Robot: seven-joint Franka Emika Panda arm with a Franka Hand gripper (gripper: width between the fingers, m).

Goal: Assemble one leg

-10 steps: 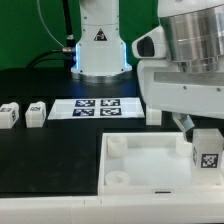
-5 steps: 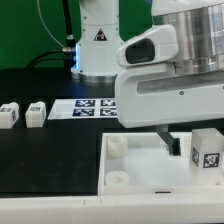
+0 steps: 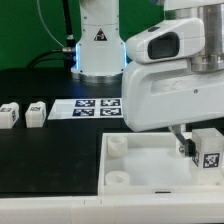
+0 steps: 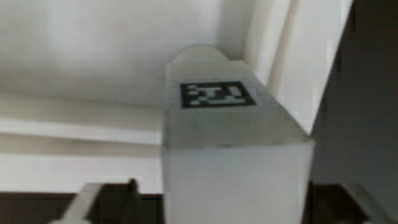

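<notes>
The leg (image 3: 208, 150) is a small white block with a black-and-white tag, standing upright at the exterior view's right, at the right corner of the large white tray-like piece (image 3: 140, 165). My gripper (image 3: 186, 146) is down beside and around it, and the arm's body hides most of it. In the wrist view the leg (image 4: 231, 140) fills the middle, tag facing the camera, with a dark finger (image 4: 111, 203) close against each side. The gripper is closing on the leg. The tray-like piece (image 4: 89, 60) lies to its left in the exterior view.
Two more small white tagged blocks (image 3: 10, 114) (image 3: 36, 112) stand at the exterior view's left on the black table. The marker board (image 3: 92, 108) lies in front of the robot's base (image 3: 98, 45). The arm blocks the view of the table's right back.
The hand swung to the exterior view's left, then back to the right and slightly down. The leg stayed at about the same spot by the tray's right corner.
</notes>
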